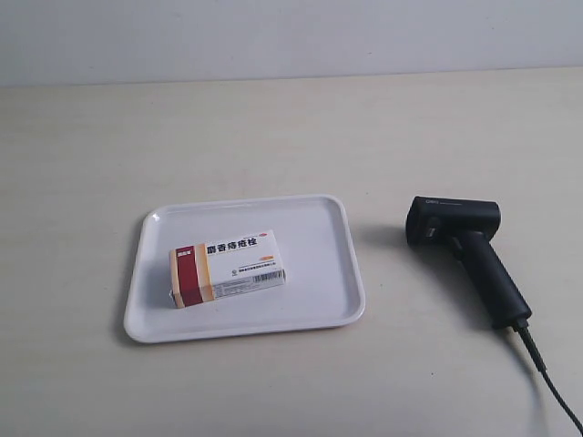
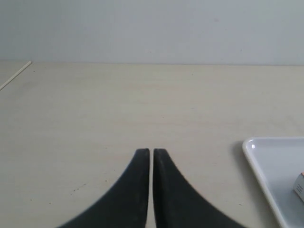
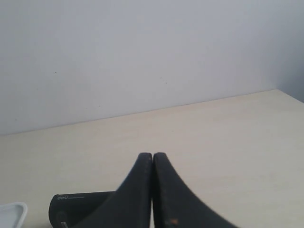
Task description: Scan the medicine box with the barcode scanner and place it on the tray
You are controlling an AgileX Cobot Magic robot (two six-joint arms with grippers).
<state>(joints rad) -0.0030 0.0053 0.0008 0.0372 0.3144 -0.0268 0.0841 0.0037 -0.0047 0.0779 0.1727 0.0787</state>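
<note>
Both hands are pinched closed on nothing: the left hand [image 2: 151, 153] sits off the tray [image 1: 339, 273], the right hand [image 3: 152, 156] near the barcode scanner [image 1: 465, 244] lying on the counter [image 1: 273, 127]. The medicine box [image 1: 227, 267] lies flat in the tray, barcode showing along its side. I'd open the right hand wide first and take the scanner by its slanted handle, clear of the cable.

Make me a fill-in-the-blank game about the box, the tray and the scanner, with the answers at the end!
1. The medicine box lies on the white ____.
2. The barcode scanner lies on the table, ____ the tray.
3. The fingers of the left gripper are ____.
4. A black ____ runs from the scanner's handle.

Missing words: tray; beside; shut; cable
</note>
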